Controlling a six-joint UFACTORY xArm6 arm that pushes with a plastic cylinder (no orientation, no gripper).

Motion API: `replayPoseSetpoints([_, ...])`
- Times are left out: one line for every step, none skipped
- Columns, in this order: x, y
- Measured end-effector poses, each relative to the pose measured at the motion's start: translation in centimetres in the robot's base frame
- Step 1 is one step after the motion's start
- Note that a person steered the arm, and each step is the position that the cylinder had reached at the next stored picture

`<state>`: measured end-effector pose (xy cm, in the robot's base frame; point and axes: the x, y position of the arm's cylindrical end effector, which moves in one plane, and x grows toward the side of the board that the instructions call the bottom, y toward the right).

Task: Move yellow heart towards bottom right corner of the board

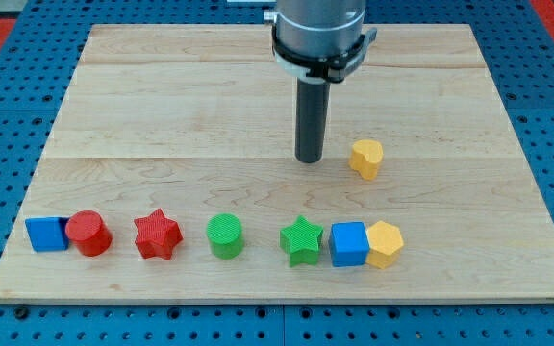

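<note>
The yellow heart [365, 159] lies on the wooden board [162, 115], right of centre and about mid-height. My tip [310, 160] rests on the board to the heart's left, a short gap apart and not touching it. The dark rod rises from the tip to the arm's grey collar at the view's top.
A row of blocks lines the bottom of the board: blue cube [45, 234], red cylinder [88, 233], red star [157, 234], green cylinder [225, 235], green star [302, 239], blue cube [349, 244], yellow hexagon [385, 243]. Blue pegboard surrounds the board.
</note>
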<state>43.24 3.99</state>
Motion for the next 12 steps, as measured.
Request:
replayPoseSetpoints([-1.4, 3.5])
replayPoseSetpoints([2.0, 7.4])
replayPoseSetpoints([5.7, 9.4])
replayPoseSetpoints([8.5, 10.0])
replayPoseSetpoints([8.3, 11.2])
replayPoseSetpoints([6.8, 12.2])
replayPoseSetpoints([6.8, 16.5])
replayPoseSetpoints([8.1, 18.3])
replayPoseSetpoints([10.0, 18.3])
replayPoseSetpoints([8.0, 18.6])
replayPoseSetpoints([5.8, 17.5])
replayPoseSetpoints([6.5, 15.1])
